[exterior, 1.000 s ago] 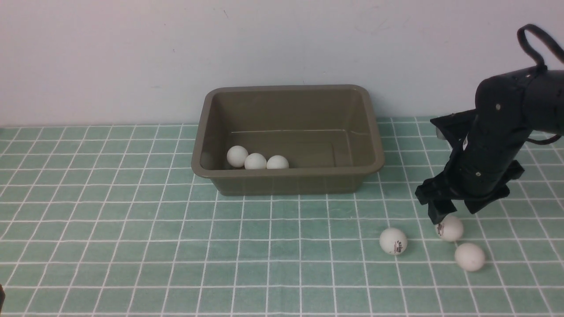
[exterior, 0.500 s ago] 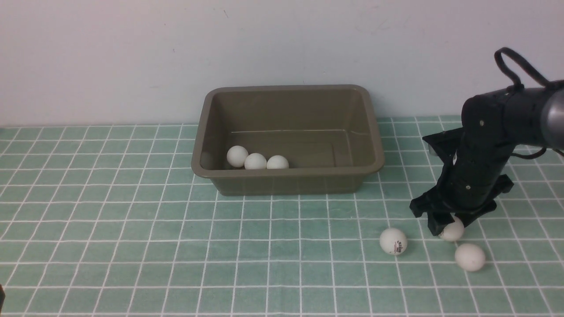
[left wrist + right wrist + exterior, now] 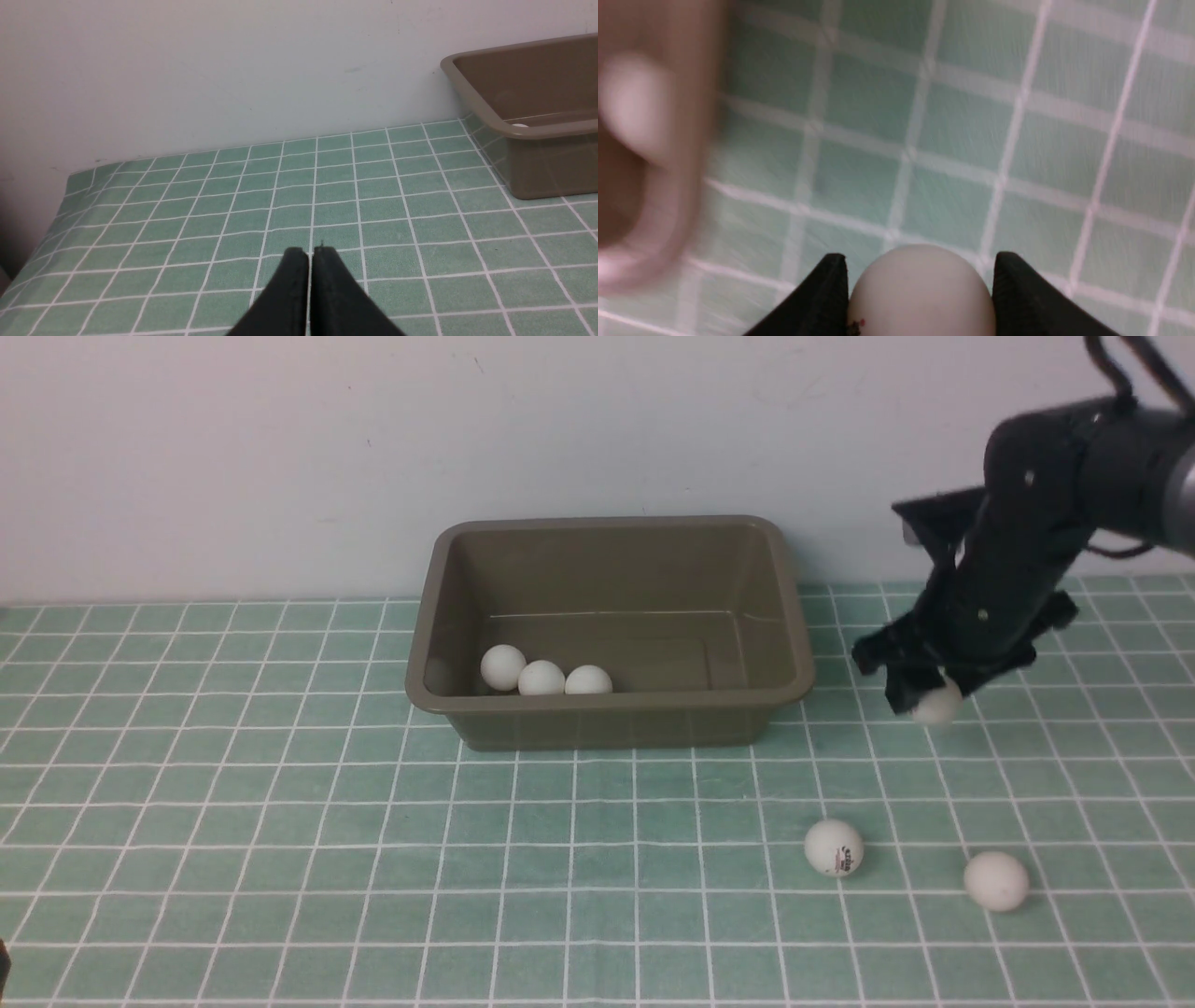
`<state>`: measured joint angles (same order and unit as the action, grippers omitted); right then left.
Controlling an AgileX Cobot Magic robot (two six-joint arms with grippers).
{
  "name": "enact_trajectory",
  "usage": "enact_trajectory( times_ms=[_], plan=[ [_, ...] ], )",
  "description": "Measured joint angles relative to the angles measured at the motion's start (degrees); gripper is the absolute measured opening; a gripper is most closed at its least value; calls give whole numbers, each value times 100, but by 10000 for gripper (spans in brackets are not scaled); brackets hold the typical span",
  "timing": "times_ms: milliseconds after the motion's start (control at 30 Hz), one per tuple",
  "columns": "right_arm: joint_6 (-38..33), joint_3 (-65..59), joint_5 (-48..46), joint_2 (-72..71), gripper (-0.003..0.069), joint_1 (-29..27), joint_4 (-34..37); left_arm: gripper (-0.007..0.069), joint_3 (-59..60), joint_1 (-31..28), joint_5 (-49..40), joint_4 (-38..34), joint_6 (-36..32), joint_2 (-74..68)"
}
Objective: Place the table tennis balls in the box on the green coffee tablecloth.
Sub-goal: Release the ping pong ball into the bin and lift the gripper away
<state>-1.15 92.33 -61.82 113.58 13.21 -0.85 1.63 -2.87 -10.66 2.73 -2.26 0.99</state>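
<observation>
Your right fingers (image 3: 822, 298) pinching a matte white ball (image 3: 936, 703) above the teal-green checked cloth (image 3: 280, 803), right of the olive-brown plastic tub (image 3: 607, 707) holding three balls (image 3: 541, 679), two balls (image 3: 834, 847) near-right on the surface, left fingers (image 3: 292, 289) pressed together

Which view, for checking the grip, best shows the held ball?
The right wrist view: the ball sits close up between both fingers. The front view shows it small under the right gripper; the left wrist view misses it.
</observation>
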Motion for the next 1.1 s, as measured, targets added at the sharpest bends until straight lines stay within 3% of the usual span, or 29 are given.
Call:
enact_trajectory(
  times_ms=[267,400,567,1100],
  plan=[
    [-844,1291,63,49,360,229,1322,-8,0,0,0,0,0,0],
    [-1115,1651,246,295,360,576,1592,-8,0,0,0,0,0,0],
    [-1213,1813,626,784,360,824,1634,-8,0,0,0,0,0,0],
    [-1610,1877,1107,1275,402,824,1673,-8,0,0,0,0,0,0]
  ],
)
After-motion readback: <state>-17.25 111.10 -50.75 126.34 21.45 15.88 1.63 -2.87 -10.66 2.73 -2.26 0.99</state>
